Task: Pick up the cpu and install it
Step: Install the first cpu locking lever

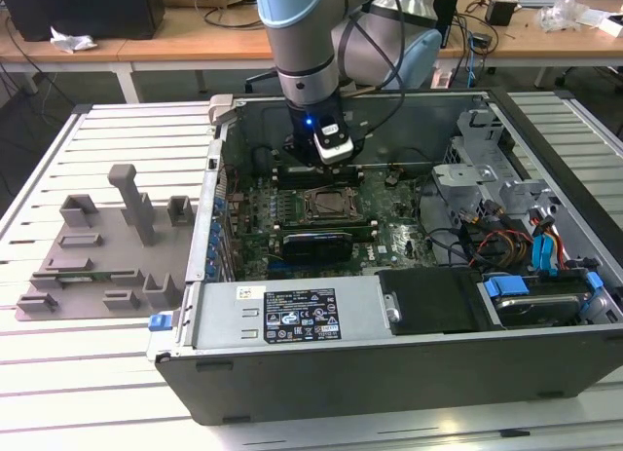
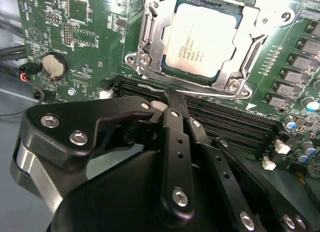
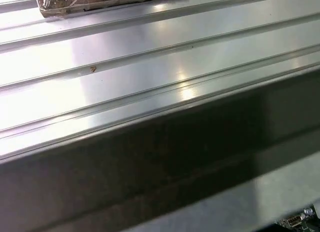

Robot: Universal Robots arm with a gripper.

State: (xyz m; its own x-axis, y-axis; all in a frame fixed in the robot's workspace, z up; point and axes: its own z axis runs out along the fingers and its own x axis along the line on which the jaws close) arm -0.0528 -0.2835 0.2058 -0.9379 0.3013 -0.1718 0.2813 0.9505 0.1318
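Observation:
In the second wrist view the cpu point(image 2: 202, 39), a flat square chip with a silvery top, lies in the socket on the green motherboard point(image 2: 80, 46), with the metal frame point(image 2: 150, 46) around it. My gripper point(image 2: 170, 95) hangs just beside the socket over the black memory slots point(image 2: 235, 119). Its black fingers point(image 2: 176, 123) are pressed together with nothing between them. In the exterior view the arm reaches down into the open computer case, and the gripper point(image 1: 327, 165) sits just behind the socket point(image 1: 329, 202).
A grey fixture tray point(image 1: 107, 246) lies on the slatted table at the exterior view's left. The case walls point(image 1: 209, 217), the power supply point(image 1: 292, 315), a black expansion card point(image 1: 316, 244), the drive cage point(image 1: 477, 169) and coloured cables point(image 1: 516, 246) crowd the board.

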